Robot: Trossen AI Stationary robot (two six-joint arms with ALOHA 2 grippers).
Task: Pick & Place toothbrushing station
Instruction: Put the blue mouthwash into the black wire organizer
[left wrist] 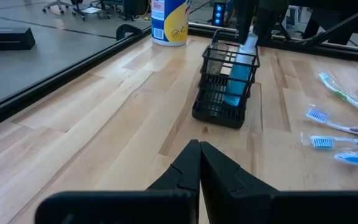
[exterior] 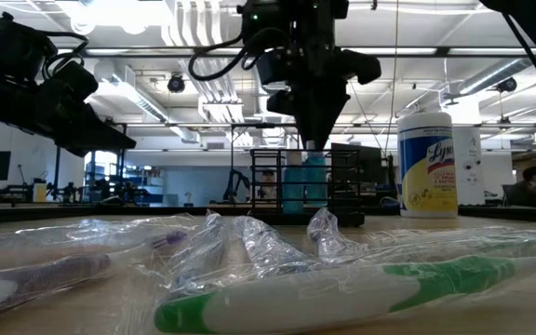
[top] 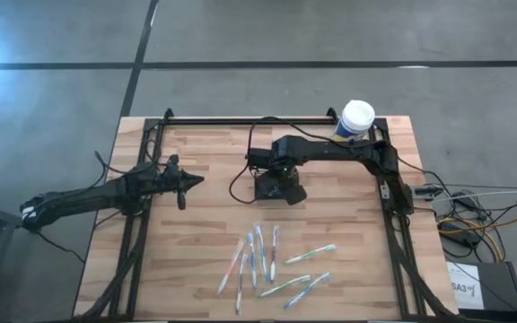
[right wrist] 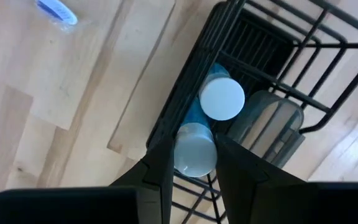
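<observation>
With the right tool (right wrist: 193, 163) clamped on a pale blue capped tube (right wrist: 194, 149) inside the black wire-mesh toothbrushing station (top: 279, 186), lower it vertically beside the second tube (right wrist: 222, 98); left tool (left wrist: 199, 163), fingers together, waits well left of the station.

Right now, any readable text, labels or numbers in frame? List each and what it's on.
"Lys", cut off by the curve: yellow-labelled canister, low view.
"SA3", partly legible: white sheet on the floor right of the table, high view.
Canister's smaller print: too small to read.
Wrapped toothbrushes: no legible text.
</observation>
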